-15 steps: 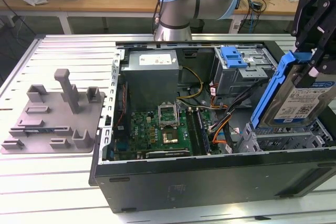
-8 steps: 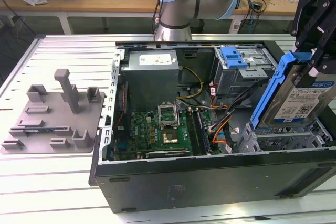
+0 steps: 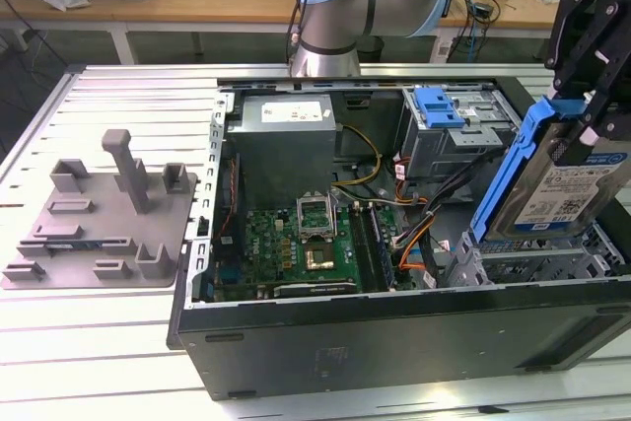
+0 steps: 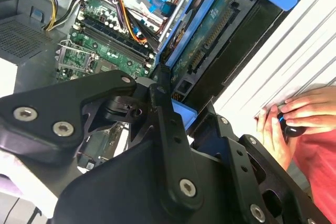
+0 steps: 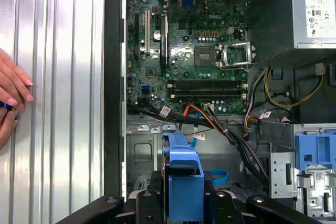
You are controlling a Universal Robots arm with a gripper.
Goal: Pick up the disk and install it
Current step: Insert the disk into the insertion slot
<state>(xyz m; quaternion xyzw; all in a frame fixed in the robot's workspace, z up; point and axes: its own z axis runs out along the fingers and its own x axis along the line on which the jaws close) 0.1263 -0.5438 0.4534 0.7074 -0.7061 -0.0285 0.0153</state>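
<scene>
The gripper is closed on the disk, with its black fingers clamped over the upper edge of the blue carrier frame. The disk is held on edge and tilted, its white-and-blue label turned toward the exterior camera. It is carried just above the metal drive bay at the exterior view's right end of the open computer case. Whether its lower edge touches the bay cannot be told.

In the second wrist view the green circuit-board side of the disk is seen. In the first wrist view its blue frame is gripped between the black linkages.

Beyond the disk, the motherboard lies flat in the case, with the grey power supply behind it. A blue bracket sits atop a second drive cage. Outside the case, at the exterior view's left, a grey fixture plate with posts rests on the slatted metal table. A person's hands are seen at the table in both wrist views.
</scene>
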